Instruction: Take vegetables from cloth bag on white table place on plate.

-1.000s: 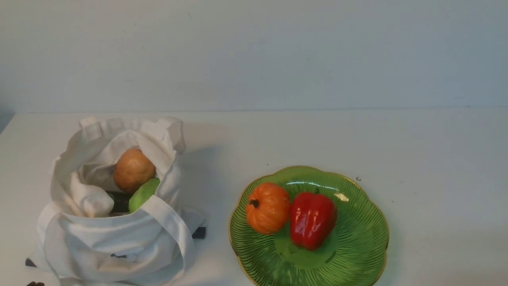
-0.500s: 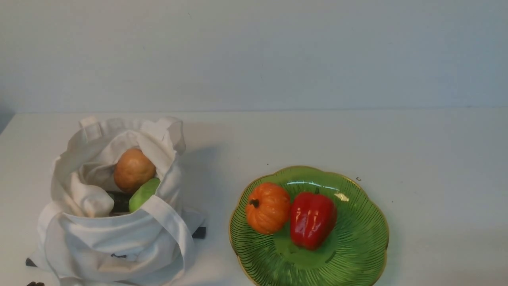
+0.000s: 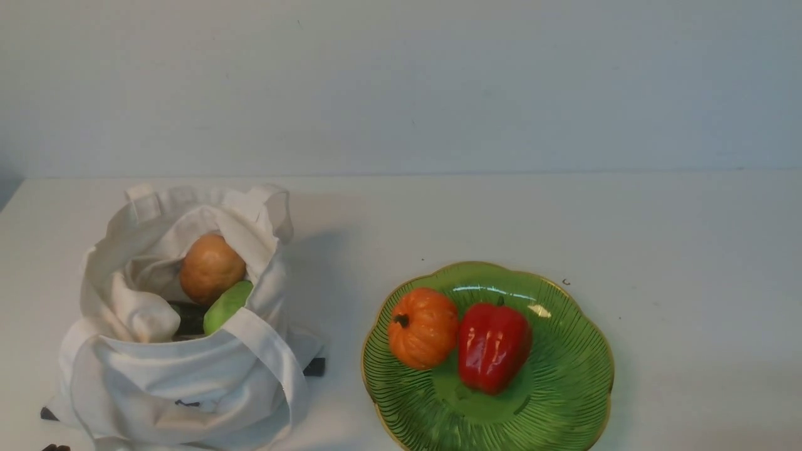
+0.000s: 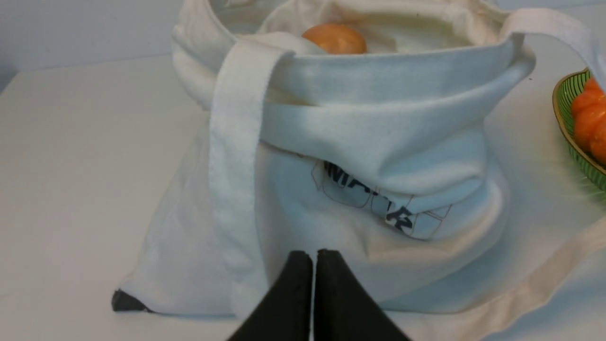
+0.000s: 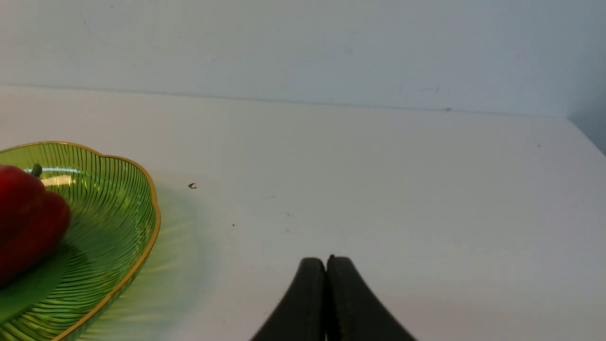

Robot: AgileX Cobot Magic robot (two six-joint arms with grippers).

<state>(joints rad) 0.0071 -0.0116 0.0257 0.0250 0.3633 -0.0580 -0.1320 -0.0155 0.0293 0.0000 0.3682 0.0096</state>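
Note:
The off-white cloth bag [image 3: 175, 376] stands open at the front left of the white table [image 3: 501, 213]. A tan potato [image 3: 211, 267] and a light-green gourd [image 3: 227, 305] lie in its mouth. The green scalloped plate [image 3: 564, 388] at front centre holds an orange pumpkin [image 3: 422, 327] and a red pepper [image 3: 493, 346]. My left gripper [image 4: 314, 255] is shut and empty, just in front of the bag [image 4: 378, 142]; the potato [image 4: 334, 39] shows above the rim. My right gripper [image 5: 326, 260] is shut and empty over bare table, right of the plate [image 5: 118, 213]. Neither gripper shows in the front view.
A wall rises behind the table's far edge. A dark patch [image 3: 315, 367] shows under the bag's right side and another [image 3: 47, 413] at its left corner. A small dark speck [image 3: 566, 282] lies on the table behind the plate.

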